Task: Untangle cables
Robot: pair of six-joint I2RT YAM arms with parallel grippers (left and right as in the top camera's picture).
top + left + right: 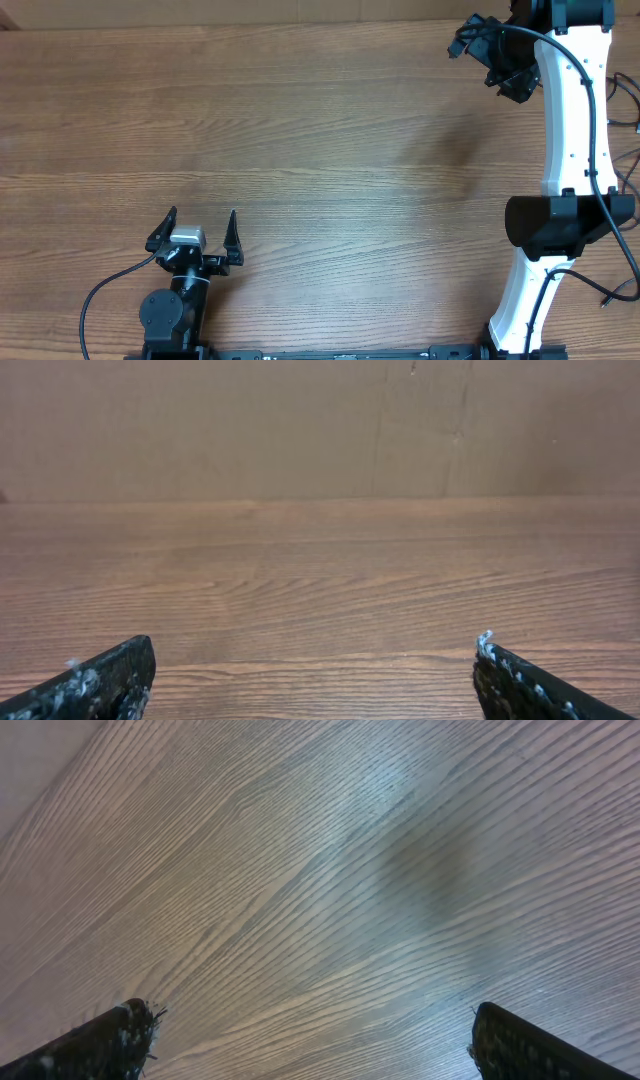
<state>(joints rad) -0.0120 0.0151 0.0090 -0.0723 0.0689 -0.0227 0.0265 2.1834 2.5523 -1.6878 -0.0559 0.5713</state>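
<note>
overhead: left gripper, right gripper splayed wide, cables (right edge) well apart

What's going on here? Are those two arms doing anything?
Nothing is being handled right now. The left pincer sits open near the front edge of the wooden table. The right pincer, also open, is stretched out toward the far right corner. Both are empty, and tangled cables show at the right edge of the overhead view.
</note>
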